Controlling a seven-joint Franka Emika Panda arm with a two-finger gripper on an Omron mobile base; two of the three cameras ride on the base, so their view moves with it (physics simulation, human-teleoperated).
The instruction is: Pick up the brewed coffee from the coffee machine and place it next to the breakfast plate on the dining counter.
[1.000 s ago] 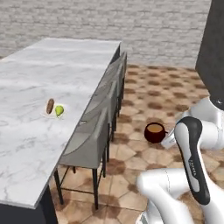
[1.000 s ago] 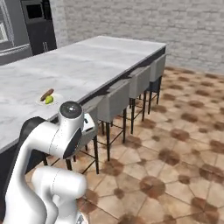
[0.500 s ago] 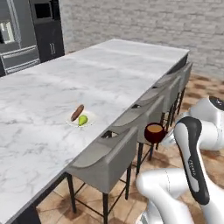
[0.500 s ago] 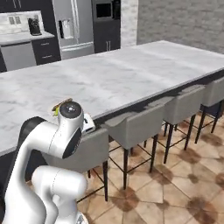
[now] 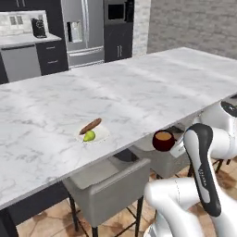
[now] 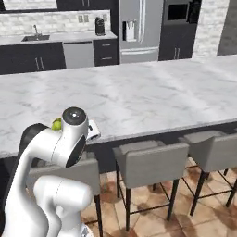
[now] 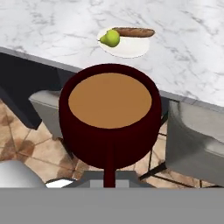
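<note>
While the gripper [image 5: 175, 147] was clamped on the handle of the brewed coffee [image 7: 109, 118], the mug hung upright directly ahead of the fingers, and its brown liquid lay level and close to the rim. The fingers themselves were hidden behind the mug in the hand view, so the pinch is judged from the handle running down toward them.

Beyond the mug, and a little higher, ran the near edge of the dining counter [image 5: 139, 92]. Farther in from that edge lay the breakfast plate [image 7: 131, 46], with a green fruit [image 7: 110, 38] and a brown stick [image 7: 133, 32] on it. Below the mug stood the grey stools [image 5: 109, 187], one on each side of the fingers.

The pick-up seemed finished, because the coffee machine [image 6: 99, 26] stood far off on the back worktop [image 6: 55, 37]. What remained was to lift the mug over the edge, carry it forward and set it down beside the plate.

The marble around the plate was bare, so there was wide room on both sides. The counter edge and the stool backs were the near obstacles.
</note>
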